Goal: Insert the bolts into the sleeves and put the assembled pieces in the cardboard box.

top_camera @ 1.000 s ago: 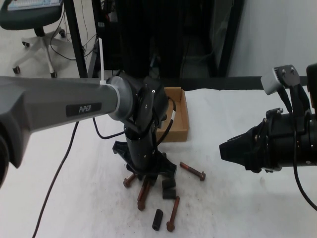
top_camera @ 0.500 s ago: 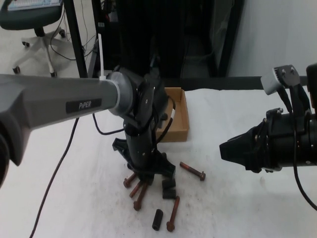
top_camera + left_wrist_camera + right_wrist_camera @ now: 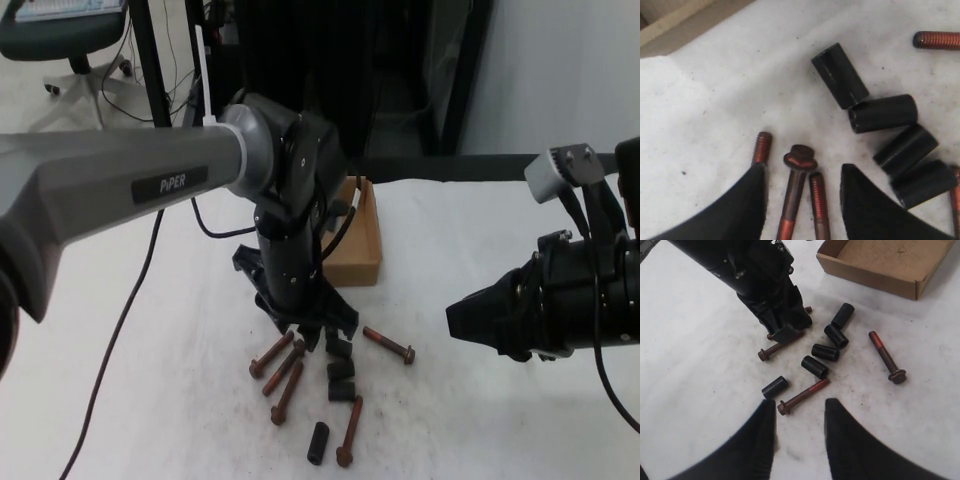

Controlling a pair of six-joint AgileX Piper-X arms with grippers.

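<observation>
The left gripper [image 3: 803, 172] hangs point-down just above the tabletop [image 3: 480, 230], its fingers apart and holding nothing. Between and beside the fingertips lie three rusty bolts [image 3: 796, 185], close together and roughly parallel. Just beyond them a cluster of four black sleeves [image 3: 882, 113] lies on its sides, some of them touching. Behind the left arm, the cardboard box [image 3: 362, 262] sits open on the tabletop, and the arm's wrist and cable cover part of it in the high view.

The right gripper [image 3: 801, 402] hovers well to the side of the pile, fingers also apart and empty. One bolt [image 3: 802, 395] lies just ahead of its fingertips, beside a lone sleeve [image 3: 775, 387], and another bolt [image 3: 887, 357] lies apart on the far side of the cluster.

Compared with a second ago, the left gripper has lifted a little and drawn toward the box, so the three bolts beneath it show more fully and lie more spread out. The right gripper has barely shifted.

In all there are five bolts, five sleeves and one box.
</observation>
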